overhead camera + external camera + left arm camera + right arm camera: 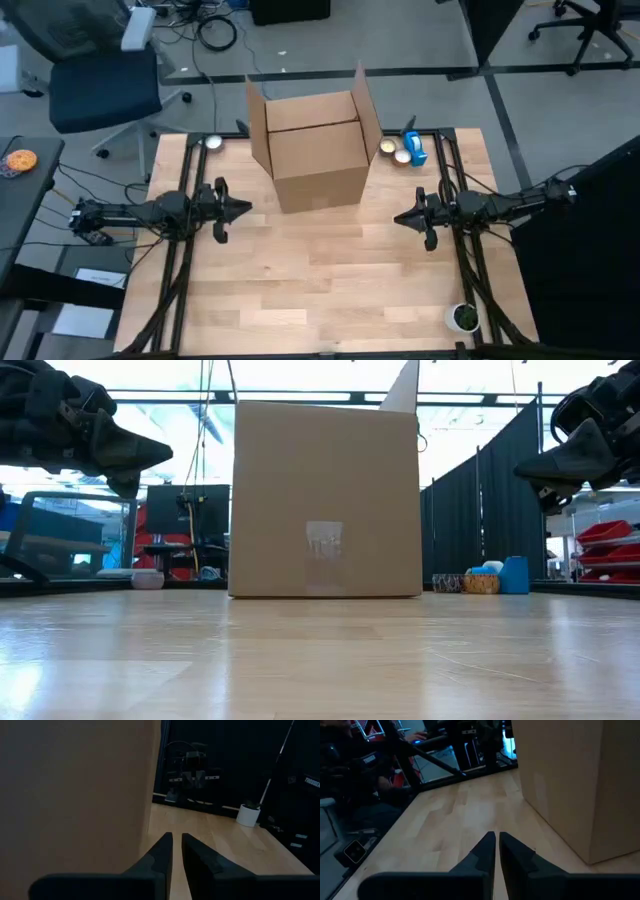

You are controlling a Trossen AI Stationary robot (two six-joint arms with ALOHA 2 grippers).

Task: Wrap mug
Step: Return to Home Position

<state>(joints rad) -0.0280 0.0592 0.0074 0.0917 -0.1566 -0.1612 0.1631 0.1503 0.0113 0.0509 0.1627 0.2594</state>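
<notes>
An open cardboard box [318, 148] stands on its base on the wooden table [320, 290], at the far middle, flaps up. The mug is not in view. My left gripper [247, 209] hovers above the table at the left, fingers shut, pointing toward the box's near left corner [150, 795]. My right gripper [398, 219] hovers at the right, fingers shut, pointing toward the box's near right side [580, 785]. Neither holds anything. In the low view both hang clear above the tabletop, the left gripper [160, 455] and the right gripper [522, 468].
A blue tape dispenser [414, 148] and small tape rolls [396, 152] lie at the far right, right of the box. A small round thing [213, 142] sits at the far left corner. A white cup with a plant [464, 318] stands near the right front edge.
</notes>
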